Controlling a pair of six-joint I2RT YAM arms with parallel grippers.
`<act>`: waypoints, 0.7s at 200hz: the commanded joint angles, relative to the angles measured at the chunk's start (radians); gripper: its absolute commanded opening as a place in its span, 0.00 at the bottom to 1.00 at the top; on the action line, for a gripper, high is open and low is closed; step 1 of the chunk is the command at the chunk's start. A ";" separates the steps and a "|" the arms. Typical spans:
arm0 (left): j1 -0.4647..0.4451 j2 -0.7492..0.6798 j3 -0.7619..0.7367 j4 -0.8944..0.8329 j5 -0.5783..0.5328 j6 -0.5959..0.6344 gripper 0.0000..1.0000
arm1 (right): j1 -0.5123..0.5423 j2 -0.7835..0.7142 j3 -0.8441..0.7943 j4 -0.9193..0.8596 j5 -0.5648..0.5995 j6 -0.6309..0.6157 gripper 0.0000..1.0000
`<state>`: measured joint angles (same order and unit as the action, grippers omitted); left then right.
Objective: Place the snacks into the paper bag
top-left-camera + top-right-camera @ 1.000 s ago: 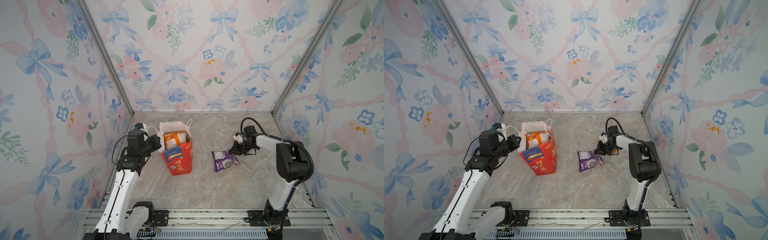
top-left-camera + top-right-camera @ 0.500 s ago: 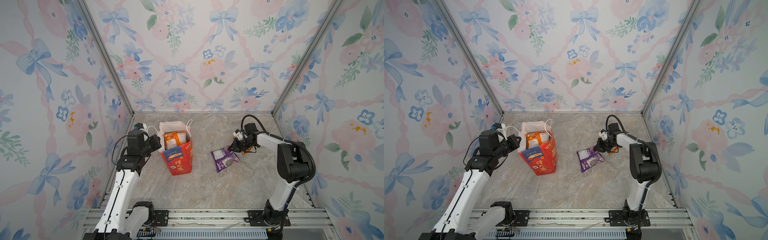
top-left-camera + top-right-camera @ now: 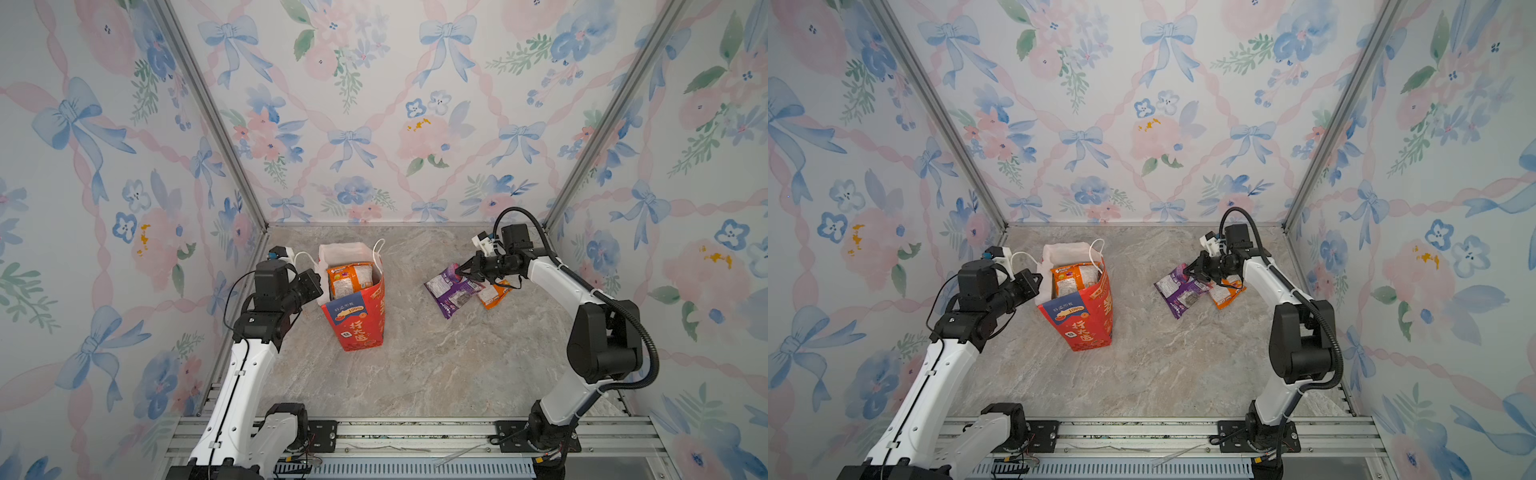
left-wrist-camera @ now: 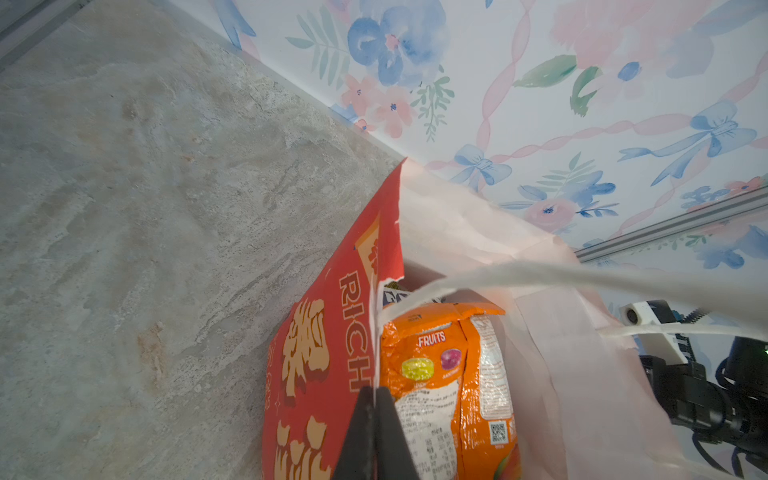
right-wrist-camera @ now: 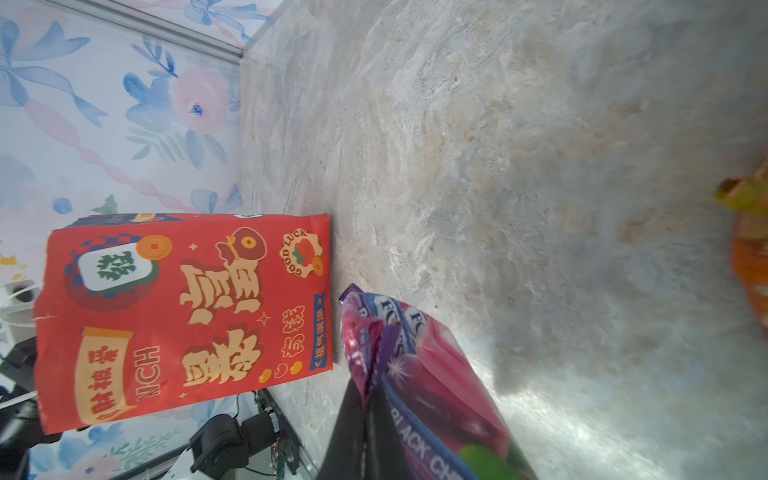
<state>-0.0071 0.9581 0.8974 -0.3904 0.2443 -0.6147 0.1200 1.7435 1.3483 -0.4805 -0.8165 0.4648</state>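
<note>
One orange packet [image 3: 492, 295] lies beside the purple packet [image 3: 452, 293], which the right gripper [image 3: 459, 271] clamps; the left gripper [image 4: 374, 397] clamps the bag [image 3: 359, 324] rim.

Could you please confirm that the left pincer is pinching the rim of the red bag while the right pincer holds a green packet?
Not quite: the packet in the right pincer is purple, not green, as the right wrist view shows. The left pincer does pinch the red bag at its rim.
</note>
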 commanded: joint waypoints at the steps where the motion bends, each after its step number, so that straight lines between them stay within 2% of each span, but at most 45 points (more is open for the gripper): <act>1: -0.005 -0.007 -0.006 -0.020 0.000 -0.002 0.00 | -0.018 -0.033 -0.004 0.192 -0.174 0.211 0.00; 17: -0.006 -0.007 -0.006 -0.020 -0.001 -0.002 0.00 | -0.019 -0.037 -0.039 0.407 -0.248 0.385 0.00; 46: -0.006 -0.004 -0.006 -0.021 -0.001 -0.001 0.00 | -0.017 -0.028 -0.086 0.932 -0.336 0.833 0.00; 59: -0.006 -0.004 -0.006 -0.019 -0.002 -0.002 0.00 | -0.016 -0.004 -0.084 1.231 -0.352 1.074 0.00; 68: -0.005 -0.007 -0.006 -0.020 -0.001 -0.002 0.00 | -0.016 0.028 -0.066 1.471 -0.346 1.288 0.00; 83: -0.006 -0.006 -0.006 -0.020 -0.003 -0.002 0.00 | -0.009 0.113 0.016 1.858 -0.309 1.645 0.00; 86: -0.007 -0.007 -0.006 -0.019 -0.002 -0.002 0.00 | -0.007 0.126 0.038 1.882 -0.298 1.678 0.00; 97: -0.007 -0.007 -0.006 -0.019 -0.001 -0.002 0.00 | 0.010 0.131 0.094 1.871 -0.296 1.681 0.00; 140: -0.008 -0.005 -0.003 -0.021 0.000 -0.003 0.00 | 0.081 0.117 0.356 1.564 -0.338 1.494 0.00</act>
<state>-0.0078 0.9581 0.8974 -0.3904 0.2443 -0.6147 0.1532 1.8835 1.5475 1.0794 -1.1217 1.9392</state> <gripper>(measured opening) 0.048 0.047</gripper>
